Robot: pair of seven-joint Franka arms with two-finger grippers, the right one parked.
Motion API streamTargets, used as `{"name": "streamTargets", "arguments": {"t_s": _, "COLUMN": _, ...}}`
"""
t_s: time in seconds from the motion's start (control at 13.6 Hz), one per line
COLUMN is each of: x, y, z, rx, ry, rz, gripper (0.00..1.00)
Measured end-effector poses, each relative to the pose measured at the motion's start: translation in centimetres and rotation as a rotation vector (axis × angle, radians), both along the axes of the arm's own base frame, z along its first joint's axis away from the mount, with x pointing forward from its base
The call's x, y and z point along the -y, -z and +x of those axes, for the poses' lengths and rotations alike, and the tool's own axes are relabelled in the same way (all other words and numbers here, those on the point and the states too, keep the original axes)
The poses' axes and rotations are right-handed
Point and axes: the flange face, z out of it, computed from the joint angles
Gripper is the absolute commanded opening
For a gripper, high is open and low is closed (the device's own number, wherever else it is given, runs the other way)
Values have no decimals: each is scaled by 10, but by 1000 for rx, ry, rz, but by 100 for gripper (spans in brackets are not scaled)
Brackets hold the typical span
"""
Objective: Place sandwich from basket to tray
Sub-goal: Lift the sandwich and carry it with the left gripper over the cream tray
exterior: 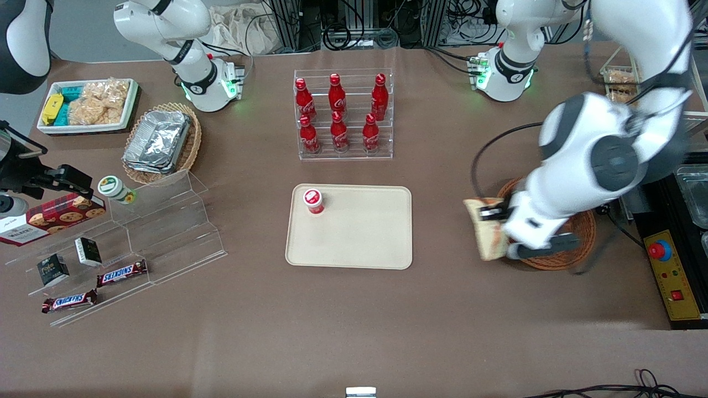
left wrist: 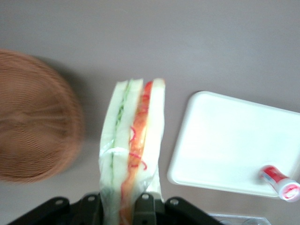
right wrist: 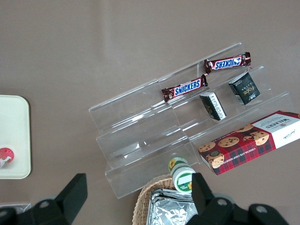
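Gripper: the left arm's gripper (exterior: 494, 216) hangs above the table at the basket's edge, on the side toward the tray, and it is clenched on the sandwich (exterior: 489, 235); the wrist view shows the fingers (left wrist: 144, 206) pressed against the wrapped wedge.
Sandwich: lifted clear of the basket, held on edge in its clear wrapper, with the green, orange and red filling layers (left wrist: 136, 136) facing the wrist camera.
Basket: the round reddish-brown wicker basket (exterior: 581, 243) sits under the arm toward the working arm's end of the table; what shows of its inside in the wrist view (left wrist: 33, 117) holds nothing.
Tray: the beige tray (exterior: 359, 232) lies flat at the middle of the table, well apart from the basket, with brown tabletop between them.
On the tray: 1 small red-and-white cup (exterior: 313, 200) stands in the corner toward the parked arm and farther from the front camera.
Bottle rack: 6 red bottles (exterior: 338, 113) in a clear stand, farther from the front camera than the tray.
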Motion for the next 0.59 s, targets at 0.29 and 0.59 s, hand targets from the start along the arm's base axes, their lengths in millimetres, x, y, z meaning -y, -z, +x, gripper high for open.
{"name": "streamTargets", "arguments": {"t_s": 0.29, "x": 116, "y": 95, "z": -14, "rx": 83, "ry": -2, "rz": 11, "gripper": 0}}
{"name": "streamTargets", "arguments": {"t_s": 0.59, "x": 164, "y": 172, "z": -35, "rx": 64, "ry": 53, "rz": 37, "gripper": 2}}
